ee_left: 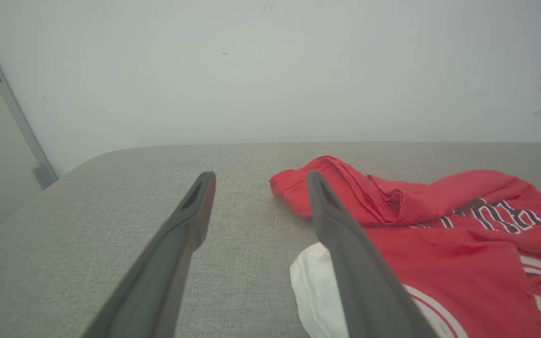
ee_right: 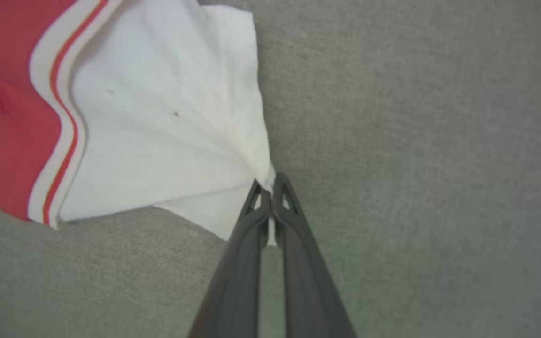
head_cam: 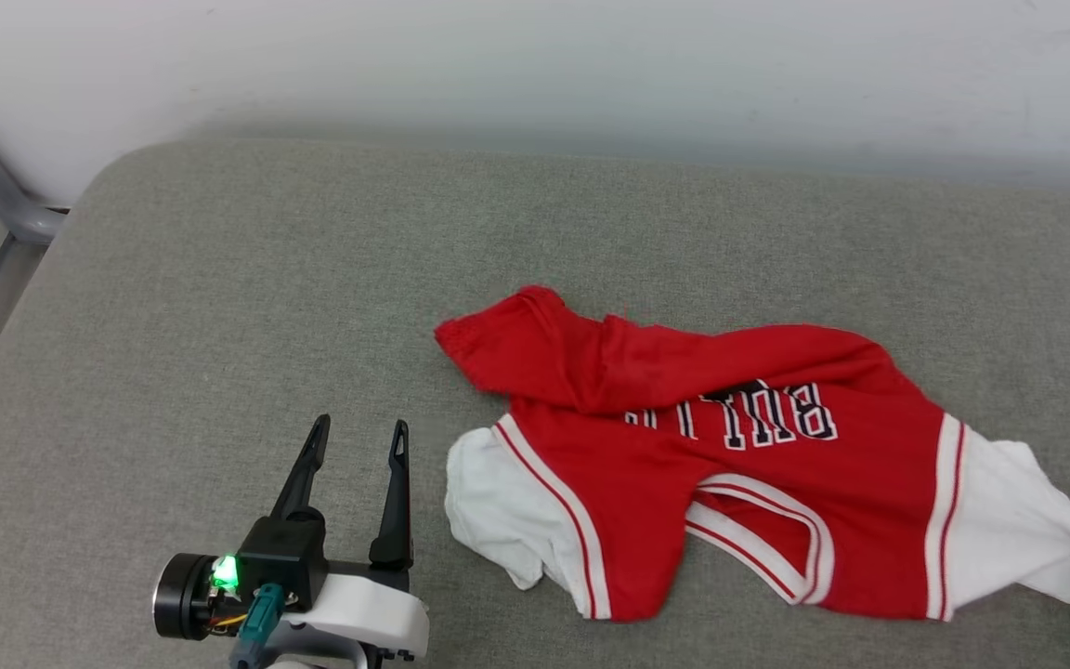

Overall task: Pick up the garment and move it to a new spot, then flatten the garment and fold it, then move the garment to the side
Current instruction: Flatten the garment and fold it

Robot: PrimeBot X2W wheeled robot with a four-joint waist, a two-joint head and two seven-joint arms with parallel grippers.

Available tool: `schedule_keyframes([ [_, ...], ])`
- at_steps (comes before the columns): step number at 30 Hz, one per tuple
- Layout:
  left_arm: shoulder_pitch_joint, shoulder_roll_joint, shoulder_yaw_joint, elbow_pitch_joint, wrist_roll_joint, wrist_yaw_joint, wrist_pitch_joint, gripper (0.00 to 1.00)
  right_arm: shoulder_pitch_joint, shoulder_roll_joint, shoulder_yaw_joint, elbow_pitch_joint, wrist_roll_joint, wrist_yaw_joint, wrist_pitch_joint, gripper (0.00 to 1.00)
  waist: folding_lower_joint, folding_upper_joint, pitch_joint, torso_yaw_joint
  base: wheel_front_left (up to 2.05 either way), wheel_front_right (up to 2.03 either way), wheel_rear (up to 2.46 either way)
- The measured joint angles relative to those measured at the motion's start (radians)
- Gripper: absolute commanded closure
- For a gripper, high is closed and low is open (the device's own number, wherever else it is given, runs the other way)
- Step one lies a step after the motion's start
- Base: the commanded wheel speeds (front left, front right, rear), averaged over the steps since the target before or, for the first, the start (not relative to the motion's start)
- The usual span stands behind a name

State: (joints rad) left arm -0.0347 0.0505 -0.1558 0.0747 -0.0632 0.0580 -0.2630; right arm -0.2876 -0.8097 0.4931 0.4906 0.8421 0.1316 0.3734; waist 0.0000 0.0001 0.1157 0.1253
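Left gripper (head_cam: 359, 427): nearest the head camera, toward the near-left part of the grey fabric pad (head_cam: 219, 279). Its 2 fingers stand wide apart and hold nothing. It is just beside the garment's near white sleeve (head_cam: 498, 511) and not touching it.

Garment (head_cam: 684, 465): lies crumpled right of the pad's middle, collar toward the near edge, with the hem folded over the chest lettering (head_cam: 758, 418).

Right gripper (ee_right: 269, 185): jaws pressed together on the outer edge of the other white sleeve (ee_right: 167, 141), with the cloth puckering toward the tips.

Step in hand, by judgement: the flattening, with 1 pinch made and nothing lifted. The next move likely calls for letting go of that sleeve, and a second grip on the near sleeve would stop the shirt lying bunched.

Limits: the head view's right border cuts off the right gripper. The lettering is partly covered. How much cloth sits between the jaws cannot be told.
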Motion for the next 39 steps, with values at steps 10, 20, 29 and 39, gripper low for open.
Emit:
schedule_keyframes([
  [10,0.002,0.004,0.013,0.007,0.016,-0.015,0.0,0.0,0.03,0.044,-0.056,0.147,-0.005,0.0,-0.097,0.0,0.0,0.0,-0.012,-0.001,0.0,0.0,0.0],
  [20,-0.035,0.068,0.013,-0.001,0.033,-0.081,0.0,0.0,0.025,0.11,-0.178,0.043,-0.188,0.0,-0.407,0.0,0.0,-0.0001,-0.065,-0.036,0.0,0.0,0.0],
  [29,-0.197,0.176,-0.041,0.07,0.002,-0.173,0.035,0.0,0.139,0.267,-0.347,-0.221,-0.41,0.0,-0.423,0.0,0.0,-0.0001,-0.089,-0.071,0.0,0.0,0.0],
  [39,-0.405,0.338,-0.305,0.089,-0.252,-0.187,0.386,0.0,0.261,0.386,-0.406,-0.49,-0.549,0.0,-0.274,0.0,0.0,0.0,-0.07,-0.101,0.0,0.0,0.0],
])
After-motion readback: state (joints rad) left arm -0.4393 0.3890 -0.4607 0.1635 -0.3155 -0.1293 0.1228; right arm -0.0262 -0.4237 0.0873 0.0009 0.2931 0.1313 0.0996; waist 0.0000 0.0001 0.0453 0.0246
